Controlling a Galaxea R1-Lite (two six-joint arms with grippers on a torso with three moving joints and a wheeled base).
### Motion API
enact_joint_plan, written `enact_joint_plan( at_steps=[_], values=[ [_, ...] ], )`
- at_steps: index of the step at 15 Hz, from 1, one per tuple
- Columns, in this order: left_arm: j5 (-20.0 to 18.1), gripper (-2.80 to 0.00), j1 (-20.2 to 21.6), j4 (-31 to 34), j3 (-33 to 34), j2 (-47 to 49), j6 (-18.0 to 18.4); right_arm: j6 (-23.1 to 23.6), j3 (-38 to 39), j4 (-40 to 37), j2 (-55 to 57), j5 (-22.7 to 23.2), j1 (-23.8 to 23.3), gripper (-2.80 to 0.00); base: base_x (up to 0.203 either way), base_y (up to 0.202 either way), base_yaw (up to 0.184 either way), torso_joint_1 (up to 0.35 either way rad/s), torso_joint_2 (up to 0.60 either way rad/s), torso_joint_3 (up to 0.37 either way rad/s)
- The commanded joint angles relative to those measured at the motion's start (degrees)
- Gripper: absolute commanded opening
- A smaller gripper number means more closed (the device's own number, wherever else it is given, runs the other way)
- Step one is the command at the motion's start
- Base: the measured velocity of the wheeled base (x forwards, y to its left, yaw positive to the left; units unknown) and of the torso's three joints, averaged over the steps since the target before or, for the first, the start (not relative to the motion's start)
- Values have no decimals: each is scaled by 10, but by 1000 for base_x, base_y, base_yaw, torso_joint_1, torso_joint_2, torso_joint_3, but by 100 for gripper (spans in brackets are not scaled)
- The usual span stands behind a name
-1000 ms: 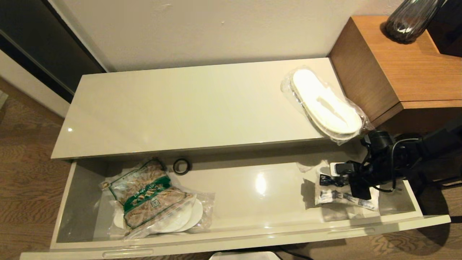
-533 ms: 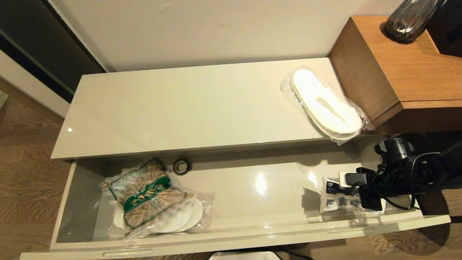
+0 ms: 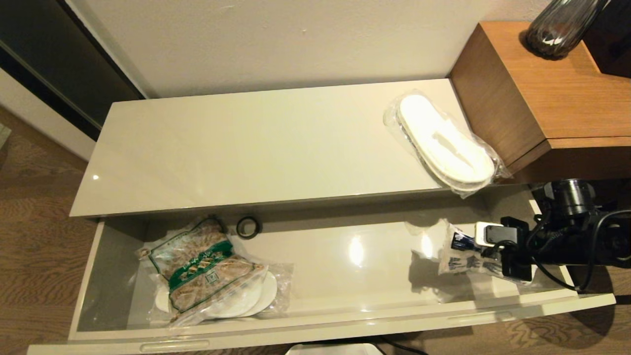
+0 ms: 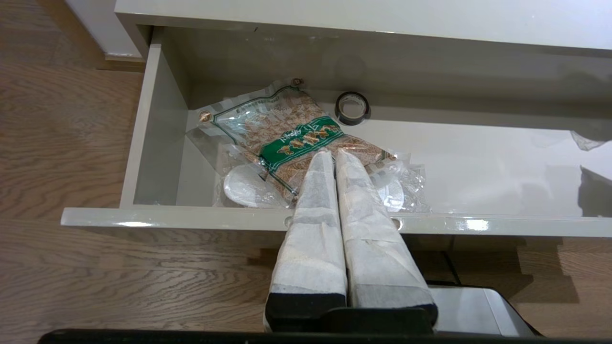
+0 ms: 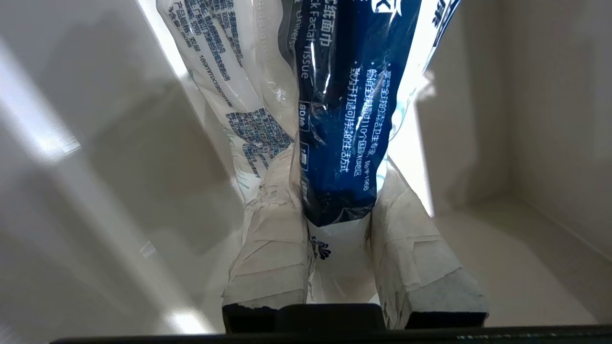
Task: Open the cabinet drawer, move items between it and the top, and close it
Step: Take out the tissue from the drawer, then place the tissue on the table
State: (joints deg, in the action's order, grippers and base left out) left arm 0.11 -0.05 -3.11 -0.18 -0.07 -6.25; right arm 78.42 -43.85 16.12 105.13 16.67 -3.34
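Observation:
The cabinet drawer stands pulled out below the top. At the drawer's right end my right gripper is shut on a white packet with a dark blue label, which hangs tilted above the drawer floor over its own shadow. In the right wrist view the packet sits squeezed in that gripper. One wrapped pair of white slippers lies on the top's right end. My left gripper is shut and empty, parked in front of the drawer's left part.
A green-labelled bag of brown contents lies at the drawer's left over another wrapped white pair. A small black ring sits behind it. A taller wood-grain block with a dark vase borders the top's right.
My right gripper has risen with the packet in it. The packet has come up off the drawer floor and tilted. Everything else is unmoved.

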Motion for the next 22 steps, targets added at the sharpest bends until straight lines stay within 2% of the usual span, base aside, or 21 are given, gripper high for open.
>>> enact_joint_plan(
  at_steps=[1, 5, 9, 13, 17, 22],
  values=[
    [0, -280, 0, -1, 0, 1, -1, -3, 32, 0, -80, 1, 5, -280, 0, 0, 0, 0, 0, 0],
    [0, -280, 0, -1, 0, 1, -1, -46, 63, -34, -196, 0, 40, -280, 0, 0, 0, 0, 0, 0],
    [0, -280, 0, -1, 0, 1, -1, -64, -4, -95, -219, 1, 67, -280, 0, 0, 0, 0, 0, 0],
    [0, -280, 0, -1, 0, 1, -1, -112, -156, -153, -161, -2, 134, -280, 0, 0, 0, 0, 0, 0],
    [1, -280, 0, -1, 0, 1, -1, -148, -321, -161, -40, -18, 194, -280, 0, 0, 0, 0, 0, 0],
    [1, -280, 0, -1, 0, 1, -1, -187, -604, -164, 154, -45, 239, -280, 0, 0, 0, 0, 0, 0]
  ],
)
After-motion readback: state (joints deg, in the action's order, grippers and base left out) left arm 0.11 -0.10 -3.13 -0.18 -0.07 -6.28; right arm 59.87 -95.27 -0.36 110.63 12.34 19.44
